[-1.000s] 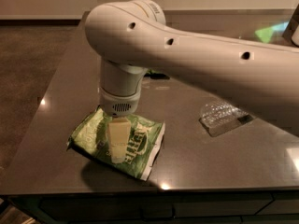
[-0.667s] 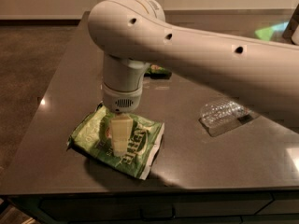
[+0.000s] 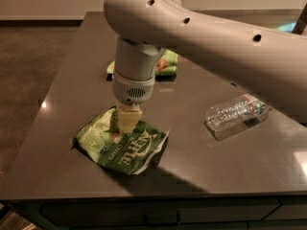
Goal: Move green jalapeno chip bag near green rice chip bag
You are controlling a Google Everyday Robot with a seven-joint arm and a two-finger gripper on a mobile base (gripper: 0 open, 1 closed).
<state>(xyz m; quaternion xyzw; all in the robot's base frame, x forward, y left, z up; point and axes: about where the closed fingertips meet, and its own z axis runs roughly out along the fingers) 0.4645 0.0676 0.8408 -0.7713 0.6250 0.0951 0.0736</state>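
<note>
The green jalapeno chip bag (image 3: 122,147), light green with white "Kettle" lettering, lies near the table's front left edge, crumpled, with its middle pulled up. My gripper (image 3: 125,124) points straight down onto the bag's middle, and its cream fingers (image 3: 129,121) are closing on the bag's top fold. The green rice chip bag (image 3: 166,63) lies farther back on the table. It is mostly hidden behind my wrist, so only its right part and a sliver on the left show.
A clear plastic water bottle (image 3: 235,114) lies on its side at the right of the dark table (image 3: 72,80). My big grey arm spans the upper right of the view. The table's front edge is just below the Kettle bag, with floor at the left.
My gripper has shifted a little sideways and is closing on the bag's middle, so the bag is more bunched up. More of the rice chip bag shows behind the wrist.
</note>
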